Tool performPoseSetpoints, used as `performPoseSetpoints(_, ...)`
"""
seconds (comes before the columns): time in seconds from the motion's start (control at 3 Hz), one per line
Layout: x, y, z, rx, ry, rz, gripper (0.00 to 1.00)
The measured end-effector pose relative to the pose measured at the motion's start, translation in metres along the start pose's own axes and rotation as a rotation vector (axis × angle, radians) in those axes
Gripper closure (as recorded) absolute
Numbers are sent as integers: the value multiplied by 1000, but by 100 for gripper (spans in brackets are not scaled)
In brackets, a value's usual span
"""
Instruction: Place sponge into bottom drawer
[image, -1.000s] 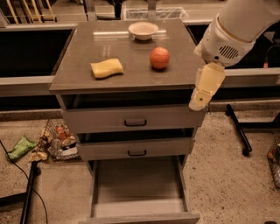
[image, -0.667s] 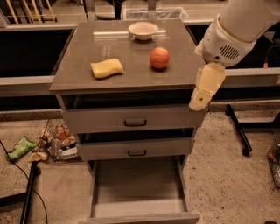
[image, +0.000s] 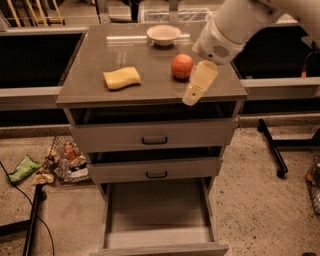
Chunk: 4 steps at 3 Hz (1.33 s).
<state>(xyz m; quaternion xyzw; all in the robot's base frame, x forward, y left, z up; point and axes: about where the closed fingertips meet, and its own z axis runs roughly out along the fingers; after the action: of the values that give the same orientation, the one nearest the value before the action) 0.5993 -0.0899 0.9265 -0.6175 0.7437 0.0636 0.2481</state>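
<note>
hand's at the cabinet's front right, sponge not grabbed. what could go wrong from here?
1. The orange ball sits right by the hand, toward the sponge; a straight reach across could knock it off the cabinet top.
2. The cabinet top sits over the back of the open bottom drawer; releasing too far back might leave the sponge on it.

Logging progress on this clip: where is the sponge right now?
In the camera view the sponge lies on the cabinet top, left of the orange ball, untouched; the gripper hangs over the top's front right edge.
</note>
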Motion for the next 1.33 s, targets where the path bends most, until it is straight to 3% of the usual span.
performPoseSetpoints(0.67,-40,-42,86,-39,-250,89,0)
performPoseSetpoints(1.0,-46,-45,96,-37,-253,87,0)
performPoseSetpoints(1.33,-73,-62,117,-26,-264,72,0)
